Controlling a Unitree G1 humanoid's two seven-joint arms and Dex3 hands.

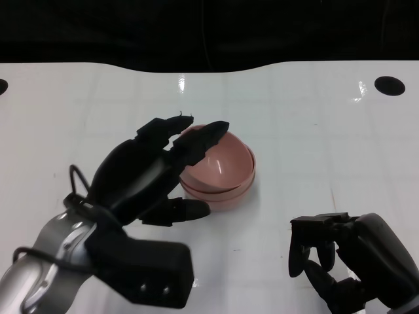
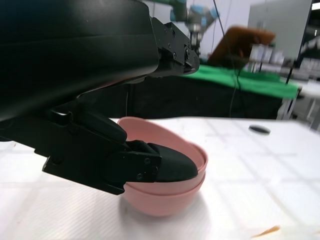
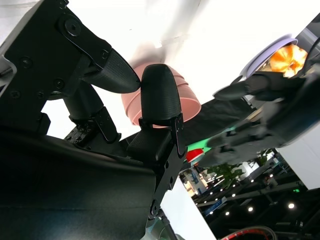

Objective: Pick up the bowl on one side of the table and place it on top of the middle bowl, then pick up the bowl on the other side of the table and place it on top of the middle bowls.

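The left hand [image 1: 154,171] reaches over the white table [image 1: 314,137] toward its middle, fingers [image 1: 200,140] spread, with the upper ones lying over the far-left rim of the pink bowls and a lower one [image 1: 186,209] beside their base; whether it actually grips the rim cannot be told. The right hand [image 1: 347,258] rests low near the table's front right corner, fingers curled inward around nothing. The pink bowls [image 1: 222,167] sit near the centre of the table, one nested inside another; the left wrist view shows three stacked closely, the top one tilted. A small dark round hole [image 1: 389,85] marks the table near its far right corner.
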